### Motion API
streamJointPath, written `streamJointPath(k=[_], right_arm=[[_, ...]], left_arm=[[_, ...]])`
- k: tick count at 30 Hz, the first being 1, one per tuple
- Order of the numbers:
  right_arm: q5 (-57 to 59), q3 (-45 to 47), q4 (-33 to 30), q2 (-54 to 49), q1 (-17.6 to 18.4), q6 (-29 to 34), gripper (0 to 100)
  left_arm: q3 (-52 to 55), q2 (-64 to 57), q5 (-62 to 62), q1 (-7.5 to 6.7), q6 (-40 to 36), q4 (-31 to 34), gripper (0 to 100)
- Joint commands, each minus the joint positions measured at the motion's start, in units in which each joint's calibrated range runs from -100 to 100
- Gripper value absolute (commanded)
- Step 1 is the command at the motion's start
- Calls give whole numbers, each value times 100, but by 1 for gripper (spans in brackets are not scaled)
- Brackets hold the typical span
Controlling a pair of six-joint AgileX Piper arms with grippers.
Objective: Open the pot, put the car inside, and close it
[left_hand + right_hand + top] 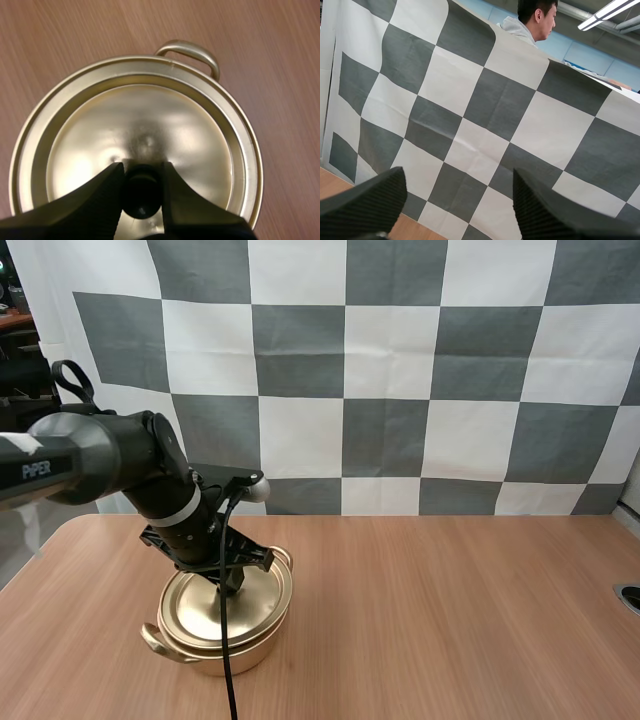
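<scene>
Pinching the knob [141, 197] to lower the lid [145, 120]

I am pinching it on both sides with my left gripper [142, 172], so the lid beneath can settle onto the pot [250, 647]. My right gripper [457, 172] is idling wide apart, holding nothing. The lid is hiding the pot's inside.

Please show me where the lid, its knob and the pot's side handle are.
Round golden metal lid [150, 120], left wrist view, on its shiny domed centre.
Black round knob [141, 192], left wrist view, on its top face.
Curved golden pot handle [190, 47], left wrist view, on the loop's arch.
</scene>
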Motion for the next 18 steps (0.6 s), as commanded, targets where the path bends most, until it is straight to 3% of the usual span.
streamJointPath(k=[1, 18], right_arm=[[4, 0, -6, -5, -2, -2, 100], [4, 0, -6, -5, -2, -2, 100]], left_arm=[[2, 55, 43, -2, 0, 11, 0], [2, 228, 22, -2, -102, 62, 0]])
